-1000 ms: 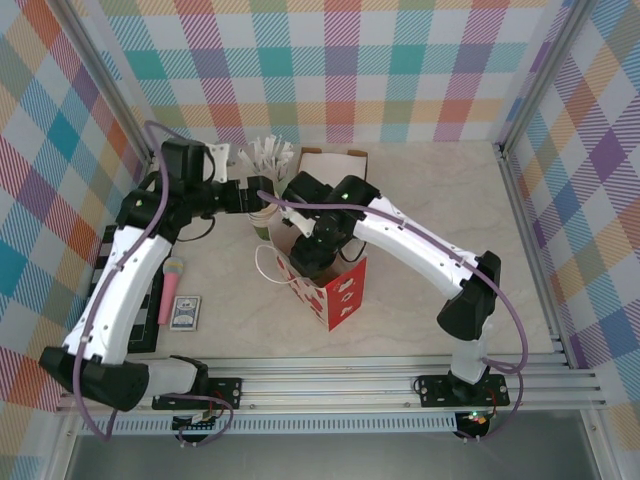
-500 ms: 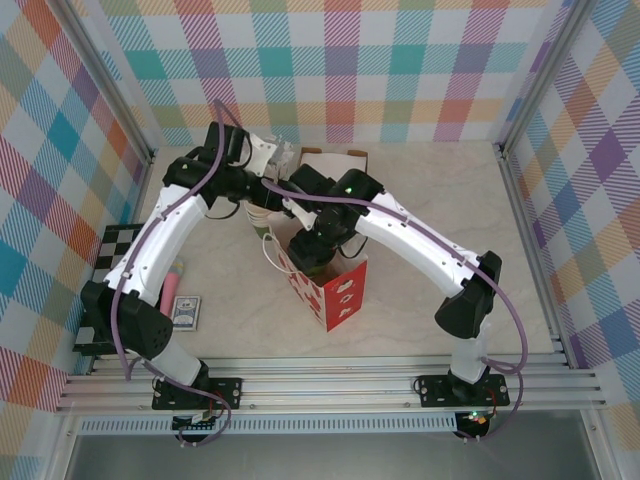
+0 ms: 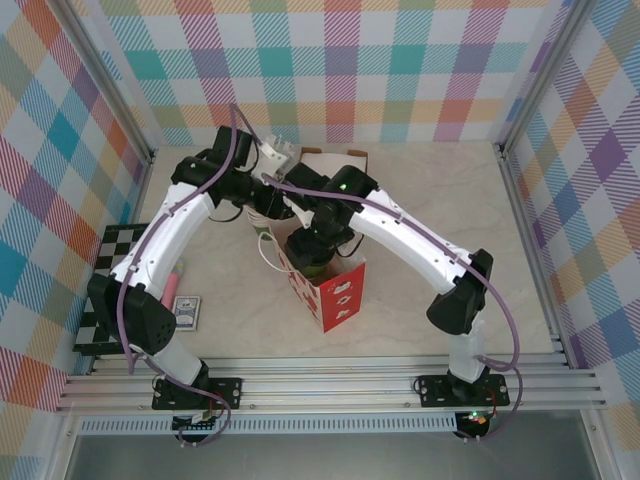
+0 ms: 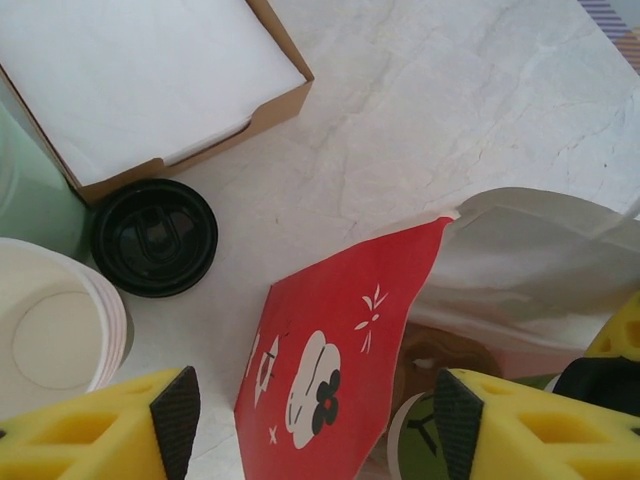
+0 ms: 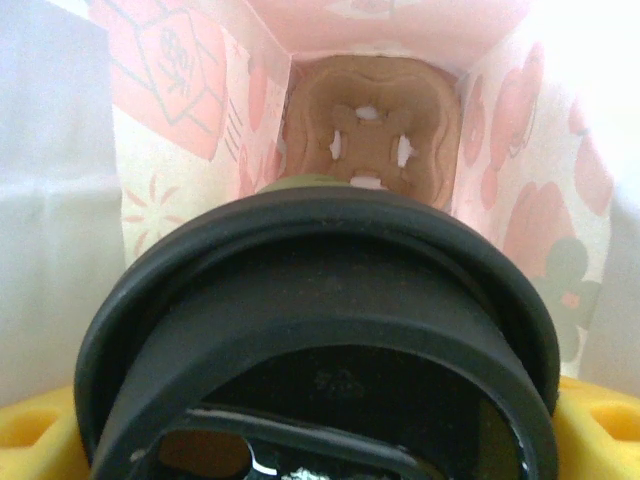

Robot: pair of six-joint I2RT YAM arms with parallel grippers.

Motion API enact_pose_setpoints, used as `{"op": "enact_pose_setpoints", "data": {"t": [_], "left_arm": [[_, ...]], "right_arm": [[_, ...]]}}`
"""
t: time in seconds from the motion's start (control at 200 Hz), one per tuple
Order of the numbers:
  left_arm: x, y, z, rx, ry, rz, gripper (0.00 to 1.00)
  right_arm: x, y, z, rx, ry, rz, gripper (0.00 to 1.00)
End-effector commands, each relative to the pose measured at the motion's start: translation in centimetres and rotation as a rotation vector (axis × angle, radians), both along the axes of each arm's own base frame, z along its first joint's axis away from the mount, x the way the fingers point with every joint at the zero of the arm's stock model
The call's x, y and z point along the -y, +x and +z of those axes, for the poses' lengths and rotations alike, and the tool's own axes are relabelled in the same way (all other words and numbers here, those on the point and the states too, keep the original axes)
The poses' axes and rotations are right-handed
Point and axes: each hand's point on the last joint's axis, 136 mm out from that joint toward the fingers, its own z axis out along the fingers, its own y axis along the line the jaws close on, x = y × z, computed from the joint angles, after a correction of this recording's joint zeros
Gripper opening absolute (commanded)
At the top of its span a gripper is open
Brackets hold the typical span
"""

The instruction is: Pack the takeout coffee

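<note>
The takeout coffee [image 5: 320,330], dark green with a black lid, hangs in the mouth of the red paper bag [image 3: 340,290]. My right gripper [image 5: 320,430] is shut on it, with yellow fingers [image 5: 40,440] on both sides of the lid. Below it is the bag's pink interior [image 5: 170,120], with a brown cup carrier [image 5: 370,130] at the bottom. In the left wrist view the cup's green side [image 4: 415,445] shows inside the bag [image 4: 330,350]. My left gripper [image 4: 315,425] stands open astride the bag's red wall at its back-left edge [image 3: 272,207].
A brown box of white napkins [image 4: 150,90] stands behind the bag. A loose black lid [image 4: 155,237], a stack of cream cups [image 4: 55,325] and a pale-green cup [image 4: 25,190] are beside it. A checkered board [image 3: 110,270], a pink item [image 3: 172,285] and a card deck [image 3: 187,312] lie at the left.
My left arm has swung from the left side over to the bag's back-left edge, and its jaws have narrowed. The right gripper has stayed at the bag's mouth with the cup.
</note>
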Motion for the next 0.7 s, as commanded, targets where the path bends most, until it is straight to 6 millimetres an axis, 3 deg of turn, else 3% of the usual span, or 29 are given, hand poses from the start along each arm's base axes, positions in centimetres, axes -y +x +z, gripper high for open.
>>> {"op": "enact_pose_setpoints", "data": {"t": [0.0,0.085,0.2,0.325,0.55,0.695], "left_arm": [[1.2,-1.1,-0.3,0.000,-0.008,-0.077,0.62],[1.0,-1.3,-0.7,0.007,0.007,-0.080,0.52],[0.4,-0.9,-0.6,0.040,0.033,-0.060,0.29],[0.3,-0.6,0.0,0.079,0.035,-0.051,0.12],[-0.1,-0.6,-0.1,0.070,0.042,-0.023,0.01],[-0.4,0.1,-0.3,0.029,0.046,0.049,0.00]], "right_arm": [[0.8,-0.2,-0.1,-0.036,-0.032,-0.079,0.59],[1.6,0.2,0.0,-0.017,-0.071,-0.109,0.59],[2.2,0.3,-0.1,-0.012,-0.100,-0.143,0.59],[2.7,0.2,-0.6,-0.020,-0.124,-0.171,0.59],[3.1,-0.1,-1.7,-0.046,-0.182,-0.158,0.58],[3.6,-0.3,-2.2,-0.052,-0.224,-0.158,0.58]]}}
